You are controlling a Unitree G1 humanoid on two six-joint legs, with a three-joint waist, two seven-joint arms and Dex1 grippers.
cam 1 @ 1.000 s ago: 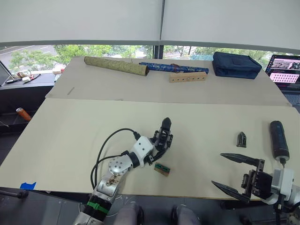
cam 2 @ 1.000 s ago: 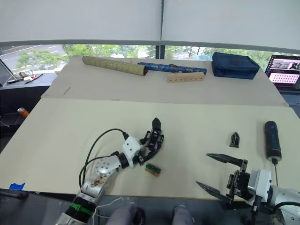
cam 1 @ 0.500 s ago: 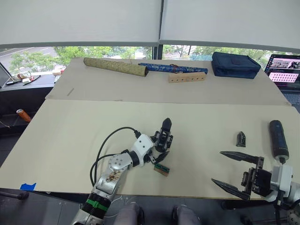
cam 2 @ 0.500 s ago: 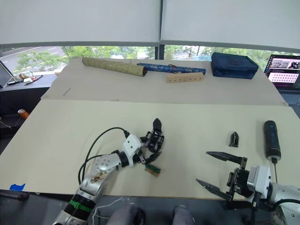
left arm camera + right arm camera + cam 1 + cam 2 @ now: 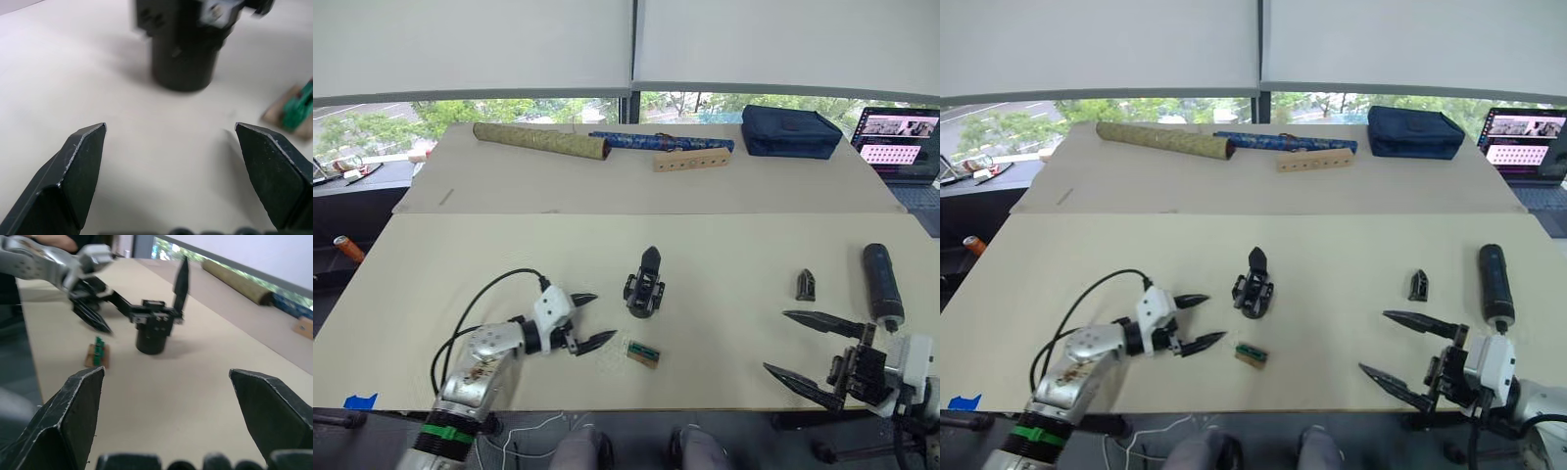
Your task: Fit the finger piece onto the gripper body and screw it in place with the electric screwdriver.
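1. The gripper body (image 5: pixel 644 292) stands upright on its rounded base near the middle of the tabletop (image 5: pixel 460 264); its pointed black finger runs up and slightly away from the robot, so its long axis is close to vertical.
2. The left gripper (image 5: pixel 586 320) sits just to the body's left, apart from it, with its jaws spread wide and holding nothing; they point toward the body.
3. A small green-and-tan block (image 5: pixel 642 353) lies flat near the front of the body, between it and the tabletop's near edge.
4. The finger piece (image 5: pixel 806 284) rests well to the right, its tapered tip pointing away from the robot.
5. The electric screwdriver (image 5: pixel 879 283) lies just right of the finger piece, long axis running near-to-far, rounded end far, bit end toward the robot.
6. The right gripper (image 5: pixel 811 350) hovers near the front right edge, jaws wide apart and empty.
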